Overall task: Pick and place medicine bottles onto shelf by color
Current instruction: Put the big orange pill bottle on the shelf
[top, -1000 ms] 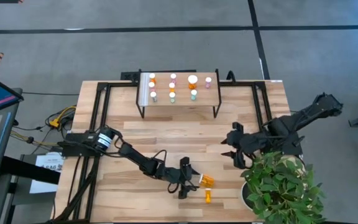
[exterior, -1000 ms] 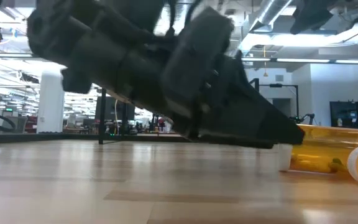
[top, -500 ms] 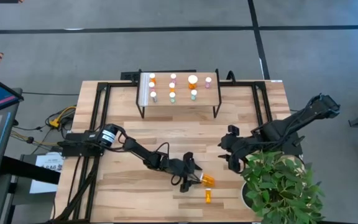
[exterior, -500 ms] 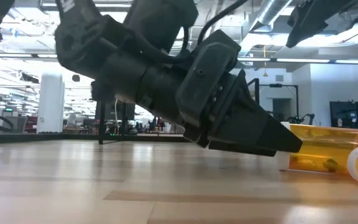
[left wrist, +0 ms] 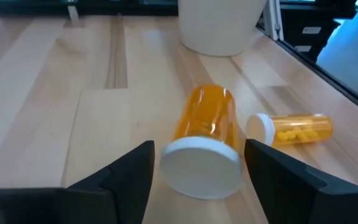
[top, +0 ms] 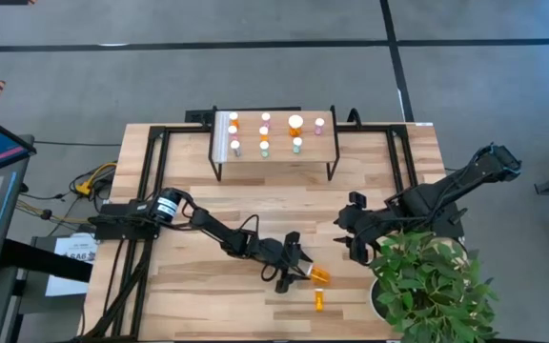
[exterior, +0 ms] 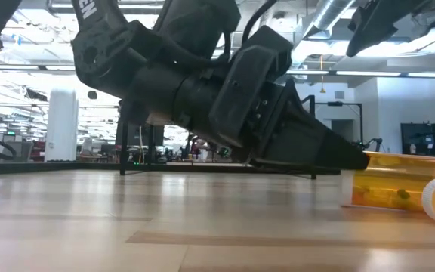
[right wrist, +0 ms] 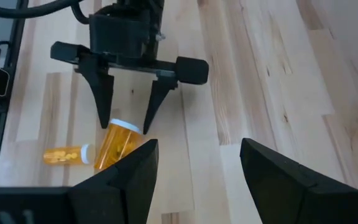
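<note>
**Low at the near edge: left gripper spread around a fallen orange bottle**

Down near the table's front edge, toward five o'clock from the table's centre, the left gripper [top: 296, 269] sits low with its jaws wide, one finger on each side of the white cap of a wide orange bottle [top: 319, 276]. That bottle lies on its side, cap toward the gripper, its long axis running on toward three o'clock; the fingers flank the cap without clearly pressing it.

A slimmer orange bottle [top: 318, 300] lies just beside it, at six o'clock from it, also on its side, close to the table's front edge.

A potted plant [top: 432, 286] fills the corner at three o'clock from both bottles, leaving only a narrow strip of bare wood there. Open tabletop [top: 255, 210] stretches toward twelve o'clock, up to the shelf [top: 274, 157] at the far edge, where other bottles stand upright with white caps up.

The right gripper [top: 349, 238] hangs near the plant, at one o'clock from the wide bottle, jaws wide and holding nothing.
</note>
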`<state>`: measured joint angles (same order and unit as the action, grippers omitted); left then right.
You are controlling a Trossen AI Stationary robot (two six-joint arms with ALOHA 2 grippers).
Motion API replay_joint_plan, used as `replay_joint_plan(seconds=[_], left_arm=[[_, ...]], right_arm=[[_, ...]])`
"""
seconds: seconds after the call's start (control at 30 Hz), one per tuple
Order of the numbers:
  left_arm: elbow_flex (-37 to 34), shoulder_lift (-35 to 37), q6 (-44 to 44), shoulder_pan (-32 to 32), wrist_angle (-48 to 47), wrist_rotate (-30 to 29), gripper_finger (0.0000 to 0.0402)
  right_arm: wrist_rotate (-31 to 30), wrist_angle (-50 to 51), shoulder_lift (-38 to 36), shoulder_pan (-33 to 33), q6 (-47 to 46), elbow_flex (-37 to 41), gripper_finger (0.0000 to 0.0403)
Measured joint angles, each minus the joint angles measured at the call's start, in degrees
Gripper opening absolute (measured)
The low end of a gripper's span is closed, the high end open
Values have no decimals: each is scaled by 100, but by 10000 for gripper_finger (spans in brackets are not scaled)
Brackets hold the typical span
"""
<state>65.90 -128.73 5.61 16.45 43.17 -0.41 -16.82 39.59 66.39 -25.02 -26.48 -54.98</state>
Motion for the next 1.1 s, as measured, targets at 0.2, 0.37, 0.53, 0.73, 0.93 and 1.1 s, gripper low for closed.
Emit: replay_joint_plan(seconds=[0.2, 0.37, 0.53, 0.73, 0.93, 1.1], left_arm=[[154, -11, -64, -17, -236, 106, 234], [665, -467, -176, -30, -368, 403, 233], [1082, -743, -117, -66, -700, 688, 214], [1112, -665, -107, -85, -1003, 640, 169], [1094, -105, -83, -140, -2317, 645, 183], [1081, 811, -330, -93, -4033, -216, 211]], right_arm=[[0, -150, 2, 0, 85, 0, 250], [0, -247, 2, 2, 144, 0, 250], [4, -235, 2, -20, 144, 0, 250], [15, -229, 4, -55, 144, 0, 250], [15, -242, 4, -55, 142, 0, 250], [14, -1104, 113, -54, 261, 203, 250]])
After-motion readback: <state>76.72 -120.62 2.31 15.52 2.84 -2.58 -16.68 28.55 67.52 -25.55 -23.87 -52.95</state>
